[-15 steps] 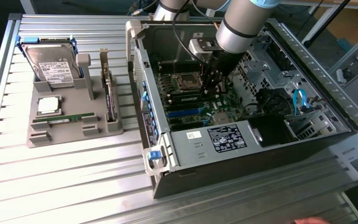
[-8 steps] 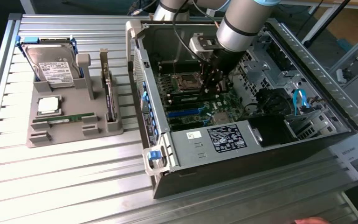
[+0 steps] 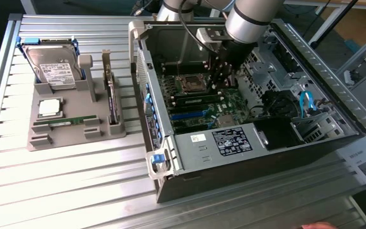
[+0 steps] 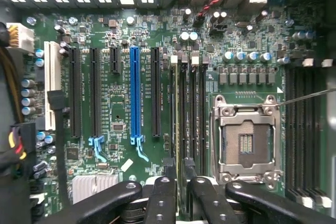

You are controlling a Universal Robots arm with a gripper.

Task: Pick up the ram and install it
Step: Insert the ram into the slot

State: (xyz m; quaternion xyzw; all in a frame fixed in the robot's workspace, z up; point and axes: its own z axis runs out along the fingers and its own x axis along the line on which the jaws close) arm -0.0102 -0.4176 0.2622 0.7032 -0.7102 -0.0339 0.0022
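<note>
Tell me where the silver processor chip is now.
In the exterior view, the processor chip lies in the grey holder on that view's left, right beside the hard drive and outside the open computer case.

One hard drive (image 3: 53, 64) — one processor (image 3: 49, 108)

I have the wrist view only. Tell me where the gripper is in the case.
Observer: The gripper reaches down into the open computer case, which lies on a slatted table.
Operator: Report what sits beside the case.
Observer: A gray tray, on the exterior view's left of the case.
Operator: Check it for ram.
Observer: A green ram stick lies in a slot of the tray, beside a silver processor chip.
</note>
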